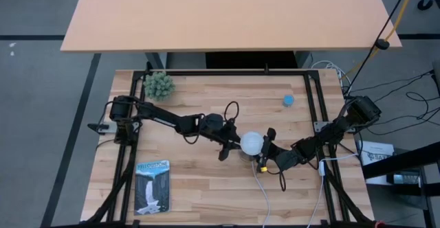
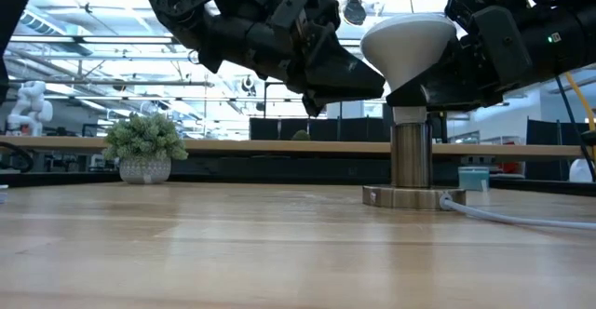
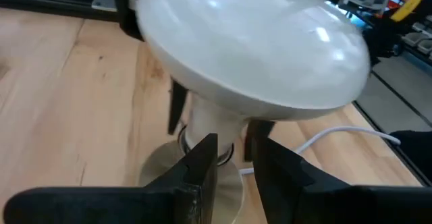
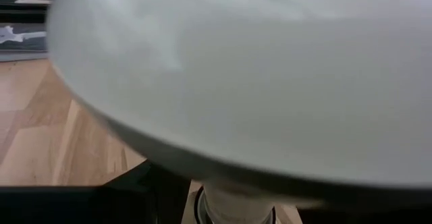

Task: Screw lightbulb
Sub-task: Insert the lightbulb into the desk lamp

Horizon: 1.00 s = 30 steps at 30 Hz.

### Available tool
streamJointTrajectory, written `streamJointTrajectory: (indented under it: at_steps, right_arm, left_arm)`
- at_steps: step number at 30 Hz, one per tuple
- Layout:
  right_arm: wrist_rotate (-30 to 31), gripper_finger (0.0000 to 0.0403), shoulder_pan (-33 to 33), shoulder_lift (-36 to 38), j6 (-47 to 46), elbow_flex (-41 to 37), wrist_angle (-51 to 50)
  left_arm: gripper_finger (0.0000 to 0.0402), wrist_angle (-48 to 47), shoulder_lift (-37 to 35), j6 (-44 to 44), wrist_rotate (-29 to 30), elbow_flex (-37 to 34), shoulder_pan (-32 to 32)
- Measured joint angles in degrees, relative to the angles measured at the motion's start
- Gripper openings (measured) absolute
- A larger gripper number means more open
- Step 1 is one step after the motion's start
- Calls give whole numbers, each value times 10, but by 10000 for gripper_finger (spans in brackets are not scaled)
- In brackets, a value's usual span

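The left gripper's [image 3: 233, 158] two dark, blocky fingers stand close together with only a narrow slot between them, pinching nothing, their tips just short of the narrow neck of the small white lightbulb [image 2: 407, 41]. The right gripper [image 1: 267, 150] comes in from the other side with its jaws set wide around the bulb's neck, under the dome; from its own camera I can't tell whether the pads actually press on it. The bulb stands upright near the middle of the pale wooden plank table [image 1: 206, 187], its smooth glossy dome flaring out over a cone that drops into a brushed-metal cylindrical socket on a round flat base [image 2: 411, 160], with a white cord [image 2: 521, 218] trailing off toward the table's near edge. As I read it, the risk is in the turning: if the right jaws grip that slick, tapering cone loosely they may slip round it instead of driving the thread, and a sideways push from either arm could cant the bulb, cross the thread, or drag the light base along by its cord.
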<state>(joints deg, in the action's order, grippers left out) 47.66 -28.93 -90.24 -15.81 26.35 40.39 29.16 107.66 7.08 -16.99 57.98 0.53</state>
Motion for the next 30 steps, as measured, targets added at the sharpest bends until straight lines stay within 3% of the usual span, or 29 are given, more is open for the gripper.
streamJointTrajectory:
  at_steps: [9,18,23,30]
  right_arm:
    - [0,212,0,0,0,0,1]
    - [0,212,0,0,0,0,1]
    - [0,212,0,0,0,0,1]
    - [0,212,0,0,0,0,1]
  left_arm:
    - [96,0,0,5,40,0,-15]
    - [96,-37,0,34,-42,0,-3]
    - [96,15,0,6,-40,0,12]
    - [96,15,0,-2,-19,0,7]
